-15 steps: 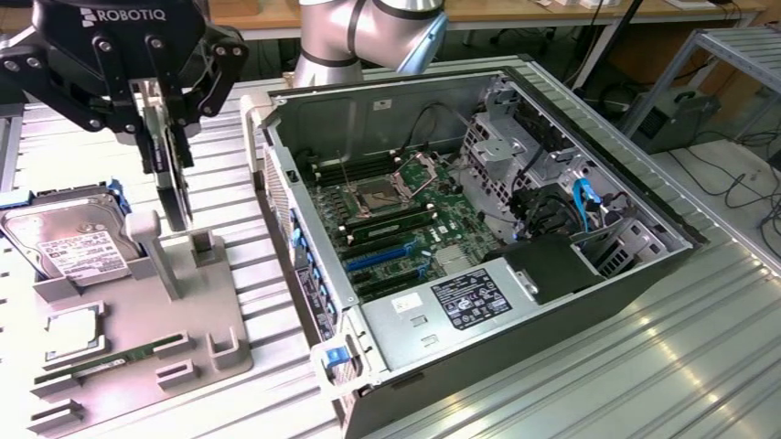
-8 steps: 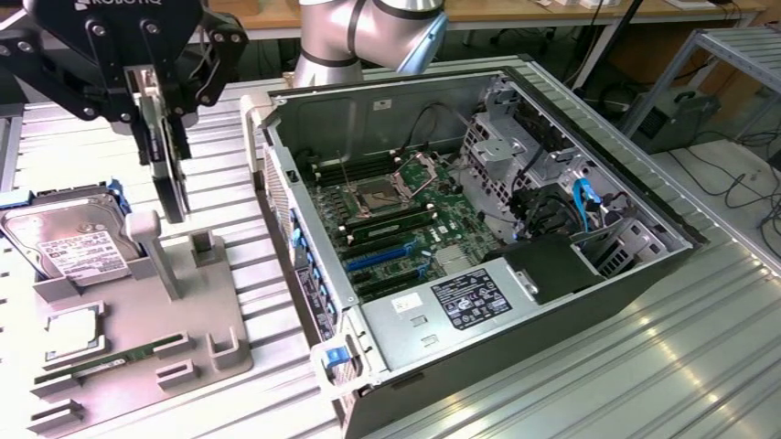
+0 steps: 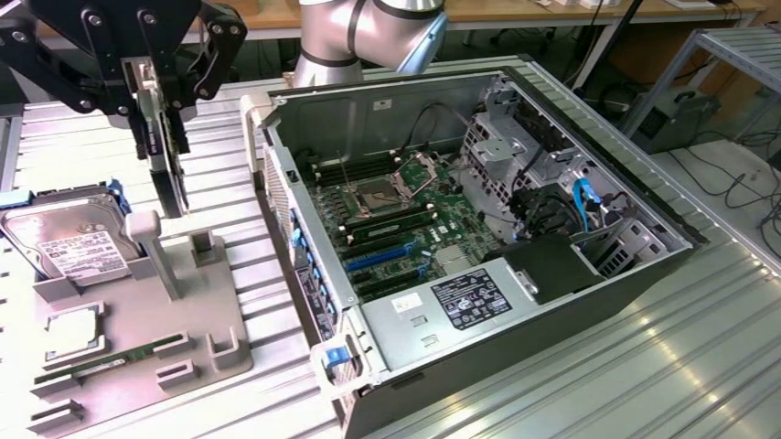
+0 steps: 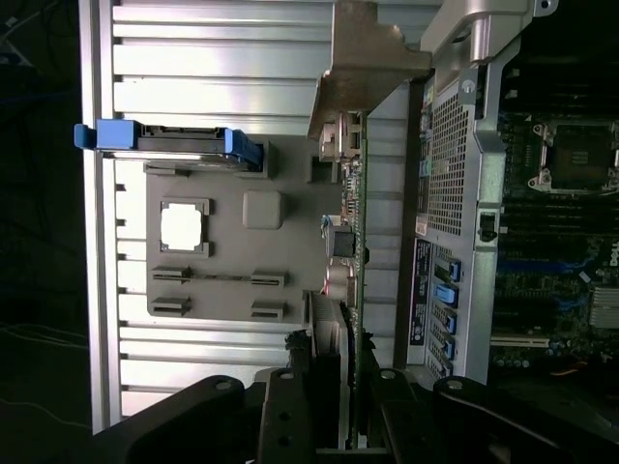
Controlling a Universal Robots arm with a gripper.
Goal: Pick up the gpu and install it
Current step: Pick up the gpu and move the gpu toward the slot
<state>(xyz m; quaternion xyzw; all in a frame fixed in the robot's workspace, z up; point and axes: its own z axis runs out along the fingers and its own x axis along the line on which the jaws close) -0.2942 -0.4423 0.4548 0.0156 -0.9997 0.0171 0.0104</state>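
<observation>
Gripper: the gripper (image 3: 161, 112) is hanging high at the exterior view's left, and its black fingers (image 4: 324, 372) are clamping the top end of the gpu (image 3: 171, 174).
Grip: the jaws are pressing on both flat faces of the card, so it is grasped, not released.
Gpu: it is hanging upright and edge-on from the fingers, above the grey tray (image 3: 123, 320). Its lower end is sitting close to the tray's tall posts, and I cannot tell whether it is touching them.
Gpu from the wrist: the gpu (image 4: 353, 217) is showing as a thin green edge running away from the gripper (image 4: 350, 362), with its silver bracket (image 4: 363, 53) at the far end.
Gpu and case: the card is hanging between the tray and the case (image 3: 366, 119), outside the case, not in any slot.
Case: it is lying on its side with the panel off, just beside the tray (image 4: 232, 261), its perforated rear wall (image 4: 464, 193) facing the card.
Board: the motherboard (image 3: 403, 210) is lying exposed inside, with blue and black slots near the rear wall; the wrist view is catching it (image 4: 561, 203) past that wall.
Tray: a hard drive (image 3: 68, 240) in blue rails is resting at one end, a CPU (image 3: 73, 331) is lying flat in its pocket, and a RAM stick (image 3: 110, 359) is lying in its clips.
Tray from the wrist: the drive (image 4: 174, 143) is showing edge-on and the CPU (image 4: 184, 225) as a bright square.
Table: everything is sitting on a ribbed metal table (image 3: 610, 384).
Arm: the silver arm (image 3: 366, 32) is standing behind the case.
</observation>
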